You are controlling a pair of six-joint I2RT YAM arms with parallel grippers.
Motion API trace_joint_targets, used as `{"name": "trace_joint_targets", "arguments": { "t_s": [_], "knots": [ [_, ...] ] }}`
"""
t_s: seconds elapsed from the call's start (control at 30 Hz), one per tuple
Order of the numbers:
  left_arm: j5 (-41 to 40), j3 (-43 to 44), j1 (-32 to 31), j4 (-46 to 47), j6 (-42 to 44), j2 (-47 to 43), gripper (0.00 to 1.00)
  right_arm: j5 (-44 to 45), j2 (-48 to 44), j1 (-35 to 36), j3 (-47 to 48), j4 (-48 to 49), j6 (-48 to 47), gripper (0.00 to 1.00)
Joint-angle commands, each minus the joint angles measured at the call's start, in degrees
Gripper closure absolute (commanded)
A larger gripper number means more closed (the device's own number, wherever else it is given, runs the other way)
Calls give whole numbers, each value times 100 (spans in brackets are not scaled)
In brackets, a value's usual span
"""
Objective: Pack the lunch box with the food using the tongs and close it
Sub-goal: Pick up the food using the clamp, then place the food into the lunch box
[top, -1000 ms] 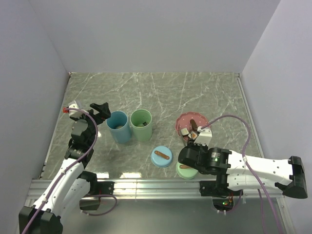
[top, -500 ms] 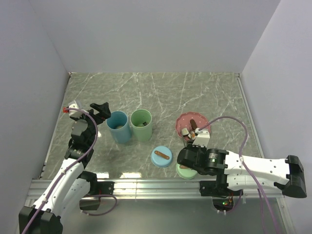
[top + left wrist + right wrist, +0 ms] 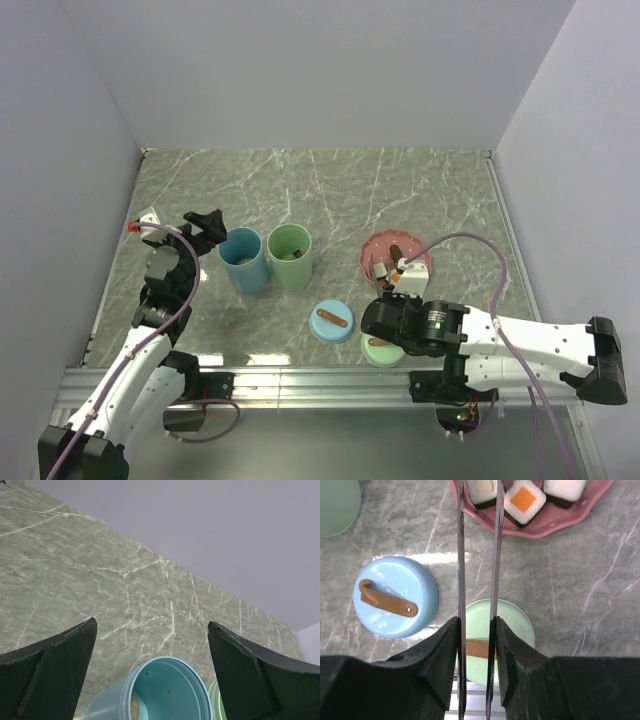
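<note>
Presently, tongs [image 3: 460,555]: clamped in the right pincer [image 3: 476,622], whose fingers [image 3: 440,650] press partway shut on both arms. Those arms flank a white-and-dark piece [image 3: 481,487] beside the orange-topped square [image 3: 522,500], all food on the pink plate [image 3: 555,522] toward the right edge of the surface [image 3: 580,590]. Near edge: blue lid [image 3: 395,597], green lid [image 3: 520,617]. Wide open, empty: left pincer [image 3: 151,625], by the blue cup [image 3: 165,690].

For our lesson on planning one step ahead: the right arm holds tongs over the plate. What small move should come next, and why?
Probably squeeze the tongs tighter, then lift. The right gripper holds the tongs, whose arms straddle a white-and-dark piece on the pink plate; the orange-topped piece lies just outside them.
</note>
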Motion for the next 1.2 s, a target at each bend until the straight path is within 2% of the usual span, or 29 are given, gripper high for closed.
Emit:
{"name": "trace_joint_targets", "arguments": {
  "t_s": [0.0, 0.5, 0.8, 1.17],
  "knots": [
    [45, -8, 34, 183, -37, -70, 1, 476, -14, 3, 506, -103, -116, 65],
    [1, 0, 34, 165, -19, -53, 1, 1109, 118, -15, 1587, -51, -1003, 65],
    [-25, 27, 34, 139, -19, -44, 0, 1092, 443, -6, 2317, 907, -2329, 65],
    [-122, 53, 34, 34, -19, -114, 1, 415, 1137, -6, 2940, 2331, -3728, 66]
  ]
}}
